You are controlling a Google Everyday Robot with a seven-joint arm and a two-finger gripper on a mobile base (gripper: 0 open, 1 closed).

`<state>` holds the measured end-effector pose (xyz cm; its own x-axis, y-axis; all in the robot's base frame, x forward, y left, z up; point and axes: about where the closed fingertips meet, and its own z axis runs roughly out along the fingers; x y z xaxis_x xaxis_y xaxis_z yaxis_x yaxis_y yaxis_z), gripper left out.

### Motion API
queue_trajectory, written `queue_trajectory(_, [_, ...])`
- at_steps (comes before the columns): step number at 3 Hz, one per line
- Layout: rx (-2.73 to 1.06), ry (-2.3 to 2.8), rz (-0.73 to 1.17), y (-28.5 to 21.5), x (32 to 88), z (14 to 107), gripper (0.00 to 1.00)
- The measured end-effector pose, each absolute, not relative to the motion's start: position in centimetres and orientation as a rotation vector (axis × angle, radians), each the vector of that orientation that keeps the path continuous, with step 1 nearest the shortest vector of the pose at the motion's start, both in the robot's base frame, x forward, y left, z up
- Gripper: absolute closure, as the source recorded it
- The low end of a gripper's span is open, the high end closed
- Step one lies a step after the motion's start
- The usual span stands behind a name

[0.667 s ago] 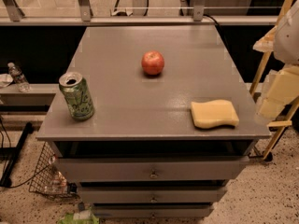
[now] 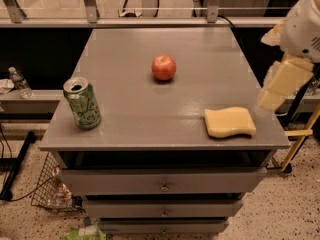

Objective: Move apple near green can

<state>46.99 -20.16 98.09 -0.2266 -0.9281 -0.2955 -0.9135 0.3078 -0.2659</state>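
Observation:
The red apple (image 2: pixel 164 67) sits on the grey table top (image 2: pixel 150 114), a little behind its middle. The light green can (image 2: pixel 82 103) stands upright near the front left corner, its silver top showing a dark opening. The apple is well to the right of and behind the can. My gripper (image 2: pixel 281 86) hangs off the table's right edge, pale and cream-coloured under the white arm (image 2: pixel 305 24). It is above and to the right of the sponge, far from the apple, and holds nothing that I can see.
A yellow wavy-edged sponge (image 2: pixel 230 122) lies near the front right corner. Drawers (image 2: pixel 162 184) sit below the table top. A metal rail (image 2: pixel 150 21) runs behind the table. A wire basket (image 2: pixel 50 189) and a water bottle (image 2: pixel 20 82) are at the left.
My gripper has moved slightly left, toward the table's right edge. The apple, can and sponge have not moved.

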Motion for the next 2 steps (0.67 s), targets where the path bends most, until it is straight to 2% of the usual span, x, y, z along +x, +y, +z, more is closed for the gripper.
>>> queue_trajectory(2, [-1.361, 2.063, 0.124, -12.6, 59.1, 97.8, 0.0])
